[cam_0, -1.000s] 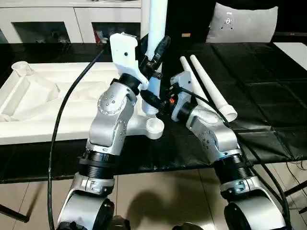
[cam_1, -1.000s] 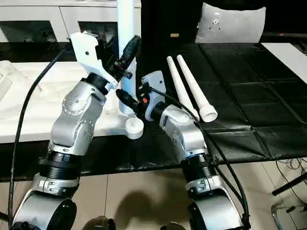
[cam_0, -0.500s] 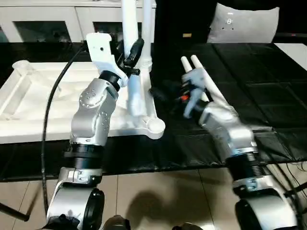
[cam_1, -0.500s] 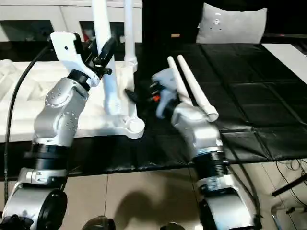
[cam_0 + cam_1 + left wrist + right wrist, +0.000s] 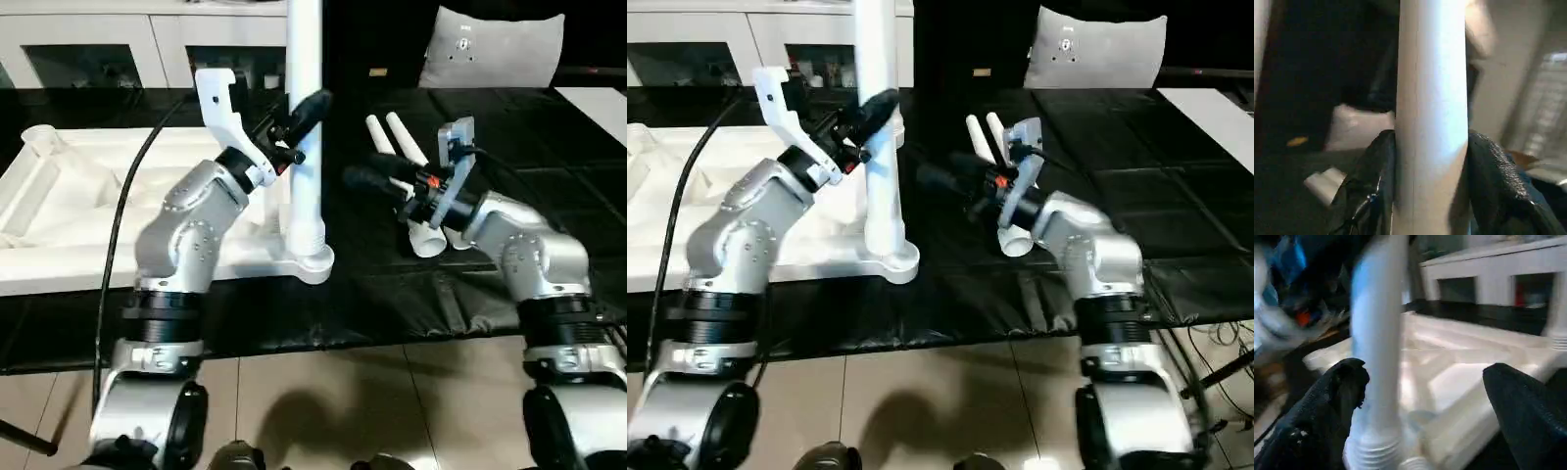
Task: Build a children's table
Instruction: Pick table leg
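Here we hold an upright white leg in our left gripper, both black fingers pressed against the tube, its ribbed foot still in the air over the near corner socket of the white tabletop, which lies underside up on the black table. Our right gripper hangs spread wide and empty, just beside two spare legs lying on the cloth

the white tabletop lies underside up; one white leg stands upright in its far corner socket, two more legs lie beside.
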You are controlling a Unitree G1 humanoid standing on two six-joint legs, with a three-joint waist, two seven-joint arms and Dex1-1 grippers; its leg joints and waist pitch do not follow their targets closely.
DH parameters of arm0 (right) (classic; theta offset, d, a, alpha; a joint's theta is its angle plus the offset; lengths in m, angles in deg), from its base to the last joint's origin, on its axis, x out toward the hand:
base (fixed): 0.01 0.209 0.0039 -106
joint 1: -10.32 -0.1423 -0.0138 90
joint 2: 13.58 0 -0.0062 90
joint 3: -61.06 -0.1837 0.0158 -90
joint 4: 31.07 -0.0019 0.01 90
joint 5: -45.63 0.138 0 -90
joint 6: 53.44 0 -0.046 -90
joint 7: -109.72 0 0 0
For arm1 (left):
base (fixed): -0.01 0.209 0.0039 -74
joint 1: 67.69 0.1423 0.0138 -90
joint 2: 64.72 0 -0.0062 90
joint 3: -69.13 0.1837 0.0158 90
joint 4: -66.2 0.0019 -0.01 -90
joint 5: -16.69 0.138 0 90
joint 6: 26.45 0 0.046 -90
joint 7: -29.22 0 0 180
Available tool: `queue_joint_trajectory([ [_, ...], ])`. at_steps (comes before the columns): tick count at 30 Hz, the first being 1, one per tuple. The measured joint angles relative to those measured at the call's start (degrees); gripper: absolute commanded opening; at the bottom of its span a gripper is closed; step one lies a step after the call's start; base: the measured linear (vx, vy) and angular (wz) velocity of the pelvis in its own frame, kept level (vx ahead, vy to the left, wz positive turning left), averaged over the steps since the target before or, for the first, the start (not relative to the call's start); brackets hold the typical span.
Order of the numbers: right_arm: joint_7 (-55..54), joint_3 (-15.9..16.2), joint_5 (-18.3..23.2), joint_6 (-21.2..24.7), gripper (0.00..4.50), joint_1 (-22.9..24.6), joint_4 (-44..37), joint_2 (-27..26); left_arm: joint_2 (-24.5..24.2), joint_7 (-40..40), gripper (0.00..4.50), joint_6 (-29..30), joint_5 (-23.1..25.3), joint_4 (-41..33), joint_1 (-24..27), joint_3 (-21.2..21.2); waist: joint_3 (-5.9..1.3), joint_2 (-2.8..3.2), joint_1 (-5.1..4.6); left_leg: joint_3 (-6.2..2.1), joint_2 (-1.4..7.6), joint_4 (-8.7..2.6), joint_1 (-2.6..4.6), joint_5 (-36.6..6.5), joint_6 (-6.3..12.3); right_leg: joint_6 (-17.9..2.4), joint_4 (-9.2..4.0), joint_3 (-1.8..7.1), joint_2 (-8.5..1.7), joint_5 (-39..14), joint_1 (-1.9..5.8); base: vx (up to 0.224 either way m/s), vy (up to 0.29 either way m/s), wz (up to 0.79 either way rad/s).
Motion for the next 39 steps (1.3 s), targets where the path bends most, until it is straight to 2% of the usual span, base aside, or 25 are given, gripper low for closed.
queue_joint_trajectory([
  [8,7.7,4.09,0.01,-0.32,4.24,0.7,-1.42,0.97,0.01,5.58,1.77,0.76,-1.78,-3.88,1.71,3.06,0.01,-0.02,0.08,0.0,0.0,0.03,0.03,0.08,0.07,-0.01,0.03,0.0,-0.01,0.03,0.03,0.0,0.0,0.0],
  [15,9.91,6.69,-0.86,-1.61,4.24,0.75,-1.43,0.94,-0.78,8.29,1.77,1.19,-1.96,-6.33,3.18,6.21,0.0,-0.05,-0.04,0.0,0.01,0.04,0.03,0.08,0.07,0.01,0.03,0.0,-0.01,0.05,0.02,0.0,0.0,0.0],
  [17,10.11,6.86,-0.88,-1.71,3.96,0.99,-1.43,0.94,-0.84,8.59,1.77,1.18,-1.53,-6.33,3.5,6.67,0.0,-0.05,-0.05,0.01,0.0,0.04,0.03,0.08,0.07,0.01,0.03,0.0,-0.01,0.05,0.02,0.0,0.0,0.0],
  [20,10.22,7.08,-0.89,-1.79,3.86,1.31,-1.43,0.75,-1.12,8.81,1.77,1.16,-1.19,-6.37,3.77,7.09,0.0,-0.06,-0.07,0.01,0.0,0.04,0.03,0.08,0.07,0.01,0.03,0.01,-0.01,0.05,0.02,0.0,0.0,0.0],
  [22,10.23,7.13,-0.92,-1.92,3.55,1.31,-1.42,0.61,-1.22,8.85,1.77,1.13,-0.92,-6.38,3.79,7.17,0.0,-0.06,-0.06,0.01,0.0,0.04,0.03,0.08,0.07,0.01,0.03,0.0,-0.01,0.05,0.02,0.0,0.0,0.0],
  [26,10.2,7.38,-1.01,-2.03,3.37,1.32,-1.1,0.23,-1.44,8.9,1.77,0.88,-0.63,-6.42,3.81,7.94,0.0,-0.07,-0.06,0.01,0.0,0.04,0.03,0.08,0.07,0.01,0.03,0.01,-0.01,0.05,0.03,0.0,0.0,0.0],
  [29,10.19,7.68,-1.02,-2.03,3.01,1.35,-1.04,-0.19,-1.38,8.88,1.77,0.85,-0.29,-6.41,3.81,8.23,0.0,-0.07,-0.09,0.01,0.0,0.04,0.03,0.08,0.07,0.01,0.03,0.0,-0.01,0.05,0.02,0.0,0.0,0.0],
  [33,10.06,7.75,-1.17,-2.39,3.01,1.57,-0.83,-0.73,-1.21,8.76,1.77,0.67,-0.18,-6.41,3.81,8.21,0.0,-0.07,-0.1,0.01,0.0,0.04,0.03,0.08,0.07,0.01,0.03,0.01,-0.01,0.05,0.02,0.0,0.0,0.0],
  [34,10.03,7.75,-1.28,-2.39,3.24,1.58,-0.56,-0.9,-1.15,8.73,1.77,0.63,-0.17,-6.4,3.8,8.21,0.0,-0.07,-0.1,0.01,0.0,0.04,0.03,0.08,0.07,0.01,0.03,0.0,-0.01,0.05,0.03,0.0,0.0,0.0],
  [37,9.91,7.75,-1.31,-1.67,3.37,1.59,0.25,-1.3,-1.09,8.66,1.77,0.54,-0.17,-6.4,3.79,8.2,-0.01,-0.07,-0.08,0.01,0.0,0.04,0.03,0.08,0.07,0.01,0.03,0.0,-0.01,0.05,0.03,0.0,0.0,0.0],
  [39,9.37,7.75,-1.5,-1.67,3.62,1.63,0.52,-1.3,-1.11,8.64,1.77,0.53,-0.16,-6.4,3.79,8.15,0.0,-0.07,-0.08,0.01,0.0,0.04,0.02,0.08,0.07,0.01,0.03,0.01,-0.01,0.05,0.03,0.0,0.0,0.0],
])
